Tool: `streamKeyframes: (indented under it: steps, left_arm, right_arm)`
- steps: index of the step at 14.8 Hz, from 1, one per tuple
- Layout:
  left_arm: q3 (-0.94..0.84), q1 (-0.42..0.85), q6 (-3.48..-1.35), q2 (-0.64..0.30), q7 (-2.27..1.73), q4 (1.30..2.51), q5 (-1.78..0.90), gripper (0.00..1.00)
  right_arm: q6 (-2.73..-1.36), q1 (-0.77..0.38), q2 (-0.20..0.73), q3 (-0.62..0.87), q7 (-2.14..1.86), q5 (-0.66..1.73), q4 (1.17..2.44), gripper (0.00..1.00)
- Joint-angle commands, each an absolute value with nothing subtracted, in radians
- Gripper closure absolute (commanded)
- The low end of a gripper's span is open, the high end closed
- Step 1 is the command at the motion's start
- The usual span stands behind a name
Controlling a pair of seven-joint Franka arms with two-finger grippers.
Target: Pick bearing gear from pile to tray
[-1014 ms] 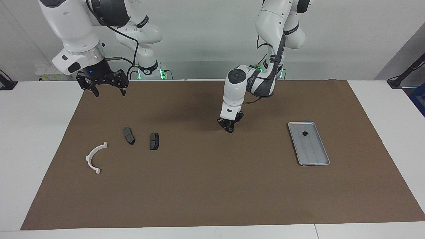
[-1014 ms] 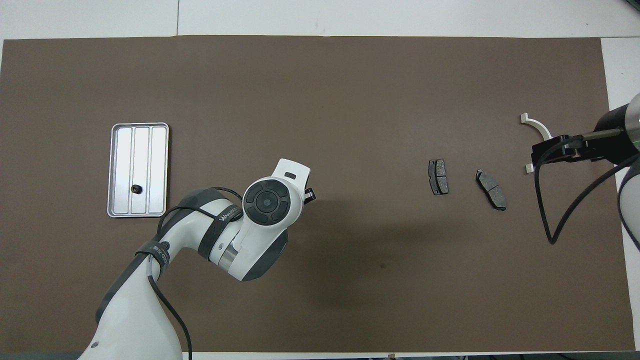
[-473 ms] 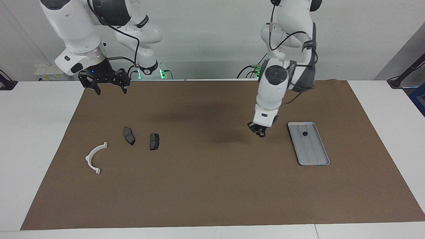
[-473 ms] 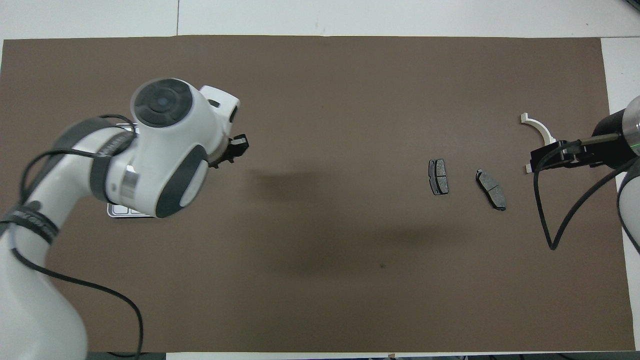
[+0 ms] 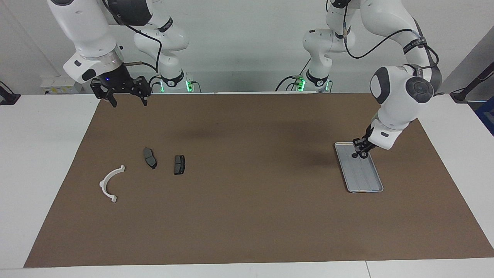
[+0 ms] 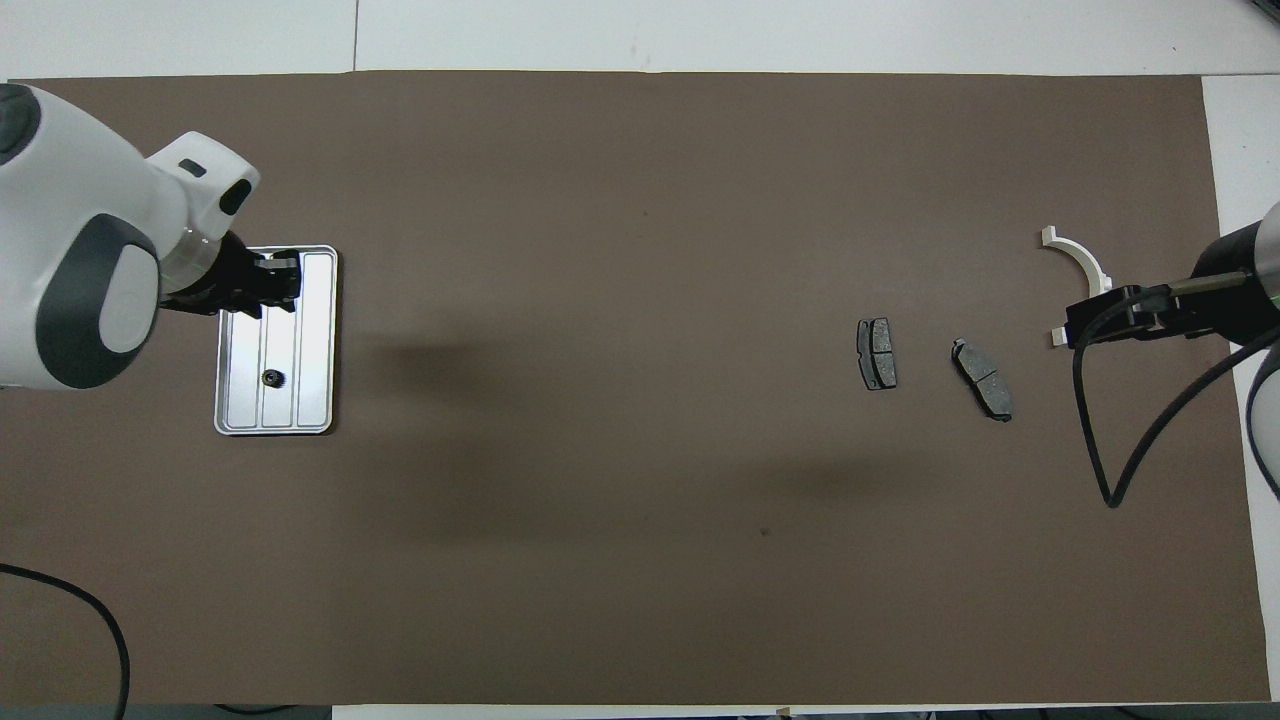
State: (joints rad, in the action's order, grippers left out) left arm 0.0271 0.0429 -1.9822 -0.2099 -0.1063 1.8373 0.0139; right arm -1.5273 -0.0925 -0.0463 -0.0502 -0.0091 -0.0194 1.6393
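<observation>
Tray (image 5: 366, 181) under left gripper (image 5: 362, 151); right gripper (image 5: 124, 92) waits raised.

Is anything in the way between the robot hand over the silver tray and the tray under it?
Nothing visible blocks it. The left gripper hangs over the flat silver-grey metal tray, whose only content is one tiny black round gear. The two dark grey plates and white curved bracket lie toward the right arm's end.

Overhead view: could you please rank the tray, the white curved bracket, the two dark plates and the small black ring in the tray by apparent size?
1. Tray
2. White curved bracket, partly hidden by the right gripper
3. The two dark plates, which look alike
4. Small black ring
</observation>
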Motion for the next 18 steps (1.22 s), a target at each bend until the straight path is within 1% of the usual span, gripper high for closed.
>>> streamKeyframes:
  steps: [1,4,8,11,17,18]
  left_arm:
    - [0.017,0.017,-2.181,-0.193,-0.051,1.998,0.003,1.0]
    - [0.017,0.009,-2.311,-0.215,-0.051,2.075,0.003,1.0]
    - [0.017,0.015,-2.327,-0.224,-0.057,2.079,0.003,1.0]
    - [0.017,0.021,-2.393,-0.258,-0.066,2.094,0.003,1.0]
    - [0.017,0.021,-2.404,-0.261,-0.063,2.102,0.003,1.0]
    - [0.017,0.021,-2.401,-0.261,-0.061,2.102,0.003,0.44]
  right_arm:
    - [-1.511,-0.094,-0.071,-0.055,-0.028,0.005,1.658,0.0]
    - [-1.512,-0.095,-0.069,-0.055,-0.028,0.005,1.658,0.0]
    - [-1.513,-0.092,-0.069,-0.054,-0.026,0.005,1.658,0.0]
    - [-1.514,-0.095,-0.068,-0.054,-0.028,0.005,1.658,0.0]
    - [-1.517,-0.1,-0.069,-0.052,-0.028,0.005,1.658,0.0]
    - [-1.519,-0.098,-0.069,-0.052,-0.029,0.005,1.66,0.0]
